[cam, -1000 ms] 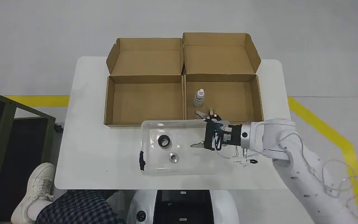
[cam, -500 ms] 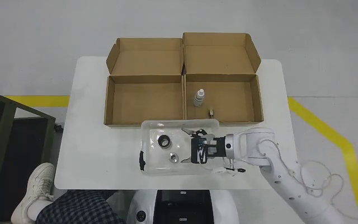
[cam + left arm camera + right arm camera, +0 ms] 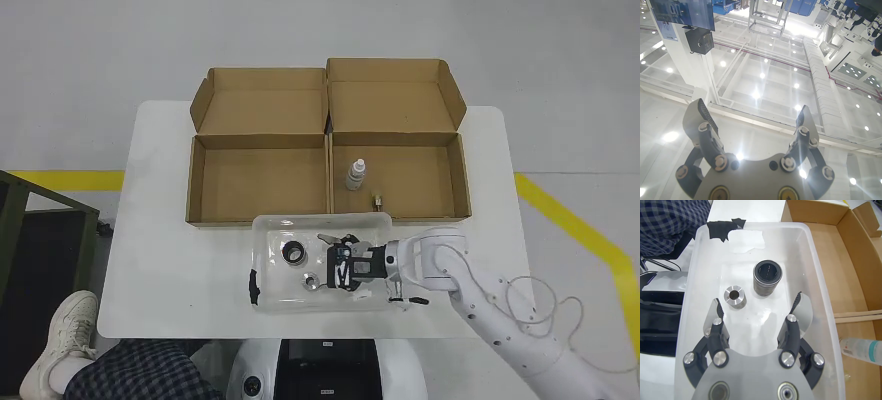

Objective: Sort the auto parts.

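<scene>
Two parts, a short silver steel bushing [image 3: 735, 297] and a black cylindrical bearing [image 3: 767, 279], stand in a clear plastic bin [image 3: 772, 225] before the right gripper [image 3: 758, 302], its jaws wide open and empty, best centred over one before closing.

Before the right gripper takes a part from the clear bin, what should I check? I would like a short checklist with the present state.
1. Right gripper open: ok.
2. Gripper inside the clear bin: not yet; it is still above the bin.
3. Silver ring and black cylinder stand apart: ok.
4. A part centred between the fingers: not ok; the ring sits close to one finger.
5. Both cardboard boxes open: ok.
6. Which box suits each part: cannot tell.
</scene>
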`<state>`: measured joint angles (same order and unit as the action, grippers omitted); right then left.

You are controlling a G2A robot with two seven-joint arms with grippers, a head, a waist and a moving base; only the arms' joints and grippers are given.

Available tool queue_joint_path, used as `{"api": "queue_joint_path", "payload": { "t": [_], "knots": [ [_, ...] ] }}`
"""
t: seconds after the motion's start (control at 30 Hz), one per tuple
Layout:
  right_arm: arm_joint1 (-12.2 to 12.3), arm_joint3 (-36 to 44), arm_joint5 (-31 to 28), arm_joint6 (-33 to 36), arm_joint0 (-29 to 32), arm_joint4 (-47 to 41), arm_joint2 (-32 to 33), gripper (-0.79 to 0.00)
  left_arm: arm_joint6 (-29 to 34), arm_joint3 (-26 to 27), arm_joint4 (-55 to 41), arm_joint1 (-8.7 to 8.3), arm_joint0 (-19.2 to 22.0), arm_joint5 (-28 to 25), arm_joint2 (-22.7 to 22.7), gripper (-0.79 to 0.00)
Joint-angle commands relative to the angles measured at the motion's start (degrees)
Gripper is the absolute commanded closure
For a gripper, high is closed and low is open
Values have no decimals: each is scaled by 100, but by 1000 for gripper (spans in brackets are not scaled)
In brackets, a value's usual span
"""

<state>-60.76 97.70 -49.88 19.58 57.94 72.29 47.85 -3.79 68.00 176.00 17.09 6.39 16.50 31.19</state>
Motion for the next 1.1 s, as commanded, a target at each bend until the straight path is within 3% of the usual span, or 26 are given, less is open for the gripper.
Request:
{"api": "queue_joint_path", "payload": {
  "t": [0.0, 0.33, 1.07],
  "knots": [
    [-22, -42, 4, -8, -22, 43, -81, -628, 0, 0, 0, 0, 0, 0, 0, -785],
    [-122, -244, 51, -45, -106, 179, -376, -610, 0, 0, 0, 0, 0, 0, 0, -785],
    [-309, -617, 38, -115, -260, 264, -766, -363, 0, 0, 0, 0, 0, 0, 0, -785]
  ]
}}
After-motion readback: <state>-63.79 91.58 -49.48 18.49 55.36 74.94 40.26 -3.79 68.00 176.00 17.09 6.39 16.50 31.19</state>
